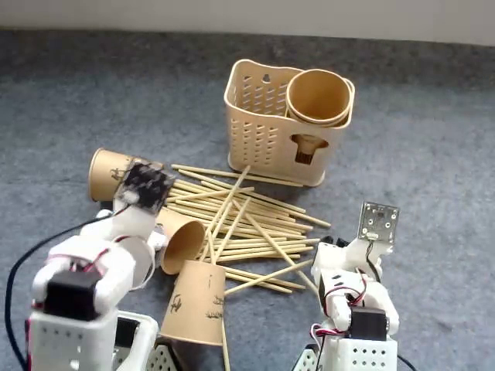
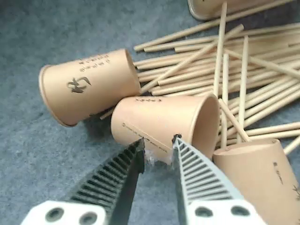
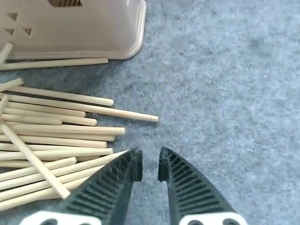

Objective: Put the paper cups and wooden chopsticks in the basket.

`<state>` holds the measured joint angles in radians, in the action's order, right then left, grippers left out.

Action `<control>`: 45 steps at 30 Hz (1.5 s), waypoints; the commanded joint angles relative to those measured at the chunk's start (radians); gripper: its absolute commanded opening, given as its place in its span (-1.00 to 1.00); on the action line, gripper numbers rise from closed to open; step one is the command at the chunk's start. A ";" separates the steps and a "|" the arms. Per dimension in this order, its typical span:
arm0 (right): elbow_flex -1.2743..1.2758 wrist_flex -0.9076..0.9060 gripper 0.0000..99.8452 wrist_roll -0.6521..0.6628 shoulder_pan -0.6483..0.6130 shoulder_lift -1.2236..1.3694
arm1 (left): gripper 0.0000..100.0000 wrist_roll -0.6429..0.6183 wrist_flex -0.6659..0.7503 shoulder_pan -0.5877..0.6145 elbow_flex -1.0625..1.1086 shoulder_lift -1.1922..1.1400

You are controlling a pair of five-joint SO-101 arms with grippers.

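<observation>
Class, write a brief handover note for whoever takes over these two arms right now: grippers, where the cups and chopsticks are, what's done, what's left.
Left gripper: open, empty, tips at the side of the middle cup, which lies on its side.
Right gripper: slightly open, empty, over the table beside the chopsticks.
Done: stacked cups stand in the basket.
Left: the middle cup, two other cups lying nearby, and the chopsticks in a loose pile.

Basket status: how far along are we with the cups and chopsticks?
Done: nested cups stand in the basket. In hand: nothing gripped yet. The left gripper has its fingers open at the middle cup, and the right gripper hangs open beside the chopsticks. Left: that cup, the far cup, the near cup and the chopsticks, all on the table.
</observation>
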<state>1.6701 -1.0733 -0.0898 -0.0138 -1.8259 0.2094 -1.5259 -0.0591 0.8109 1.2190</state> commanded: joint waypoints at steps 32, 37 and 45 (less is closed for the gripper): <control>0.107 0.001 -0.86 0.126 0.012 -0.012 | -0.97 0.011 0.265 0.016 0.087 -0.369; 0.107 0.001 -0.86 0.126 0.012 -0.012 | -0.99 0.011 0.258 0.019 0.070 -0.323; 0.107 0.007 -0.86 0.126 0.012 -0.012 | -0.99 0.009 0.226 0.016 0.068 -0.140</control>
<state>1.6701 -1.0733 0.0207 -0.0138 -1.8259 0.2140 -1.2743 -0.0499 0.8968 0.9935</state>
